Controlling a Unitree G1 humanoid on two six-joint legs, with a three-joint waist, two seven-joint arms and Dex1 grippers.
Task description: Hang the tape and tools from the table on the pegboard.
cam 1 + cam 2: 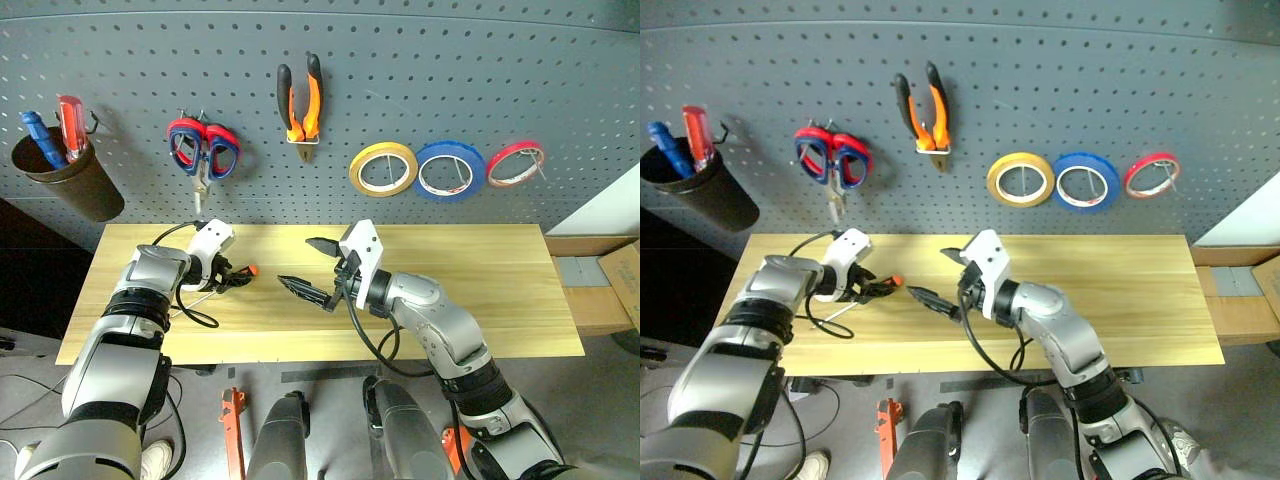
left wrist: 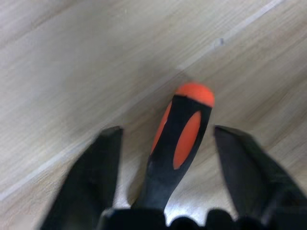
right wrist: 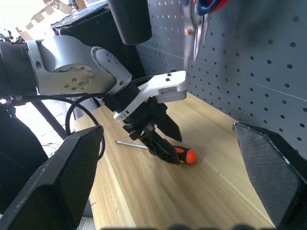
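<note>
The small screwdriver with its orange-and-black handle lies on the light wooden table, near its left end. My left gripper is tilted down over it, open, with one finger on each side of the handle and a gap on both sides. My right gripper hangs open above the middle of the table, holding nothing. The orange-and-black pliers and the yellow tape hang on the dark grey pegboard.
A blue tape roll and a red one hang to the right of the yellow tape. Red-handled scissors hang left of the pliers. A dark cup at the far left holds a red and a blue screwdriver.
</note>
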